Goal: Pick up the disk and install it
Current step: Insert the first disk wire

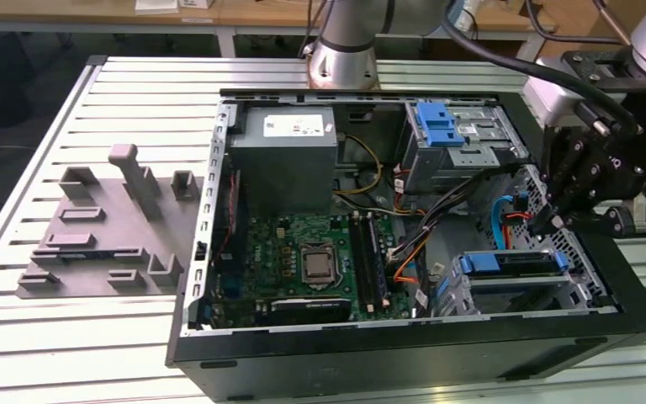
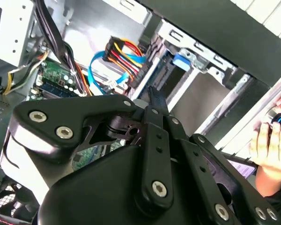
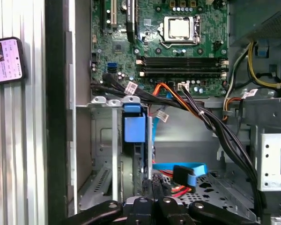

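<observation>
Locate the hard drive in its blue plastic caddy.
In the exterior view the disk sits in the metal drive bay at the black computer case's right, close under the black gripper.

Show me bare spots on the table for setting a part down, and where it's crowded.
Free: bare slats of the table between the grey fixture and the near edge, and beyond the fixture's far side. Crowded: inside the computer case, cables beside the pincer.
</observation>
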You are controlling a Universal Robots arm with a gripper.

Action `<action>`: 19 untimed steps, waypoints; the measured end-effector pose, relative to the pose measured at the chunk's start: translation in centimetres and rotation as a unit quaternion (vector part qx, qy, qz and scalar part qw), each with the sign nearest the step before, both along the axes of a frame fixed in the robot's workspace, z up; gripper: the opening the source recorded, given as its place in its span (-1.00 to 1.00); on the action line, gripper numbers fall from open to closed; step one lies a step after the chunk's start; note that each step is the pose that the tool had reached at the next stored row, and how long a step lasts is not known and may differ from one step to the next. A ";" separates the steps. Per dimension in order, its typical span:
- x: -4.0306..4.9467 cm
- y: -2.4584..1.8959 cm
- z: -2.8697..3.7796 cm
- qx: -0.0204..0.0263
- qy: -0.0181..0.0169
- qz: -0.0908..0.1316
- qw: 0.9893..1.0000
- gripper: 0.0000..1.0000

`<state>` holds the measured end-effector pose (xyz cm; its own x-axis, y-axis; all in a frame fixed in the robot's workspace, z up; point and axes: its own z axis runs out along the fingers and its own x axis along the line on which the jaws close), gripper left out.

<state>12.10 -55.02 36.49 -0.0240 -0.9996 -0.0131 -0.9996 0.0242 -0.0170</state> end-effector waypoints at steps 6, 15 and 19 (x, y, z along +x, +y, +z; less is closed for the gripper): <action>0.57 0.65 -0.03 0.000 0.000 0.000 1.000 -0.79; 0.47 0.80 -0.05 -0.002 -0.007 0.001 1.000 -0.65; 0.36 0.99 -0.19 -0.005 -0.012 0.006 1.000 -0.62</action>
<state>12.46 -54.04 36.31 -0.0123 -0.9999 -0.0029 -0.9991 0.0124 -0.0407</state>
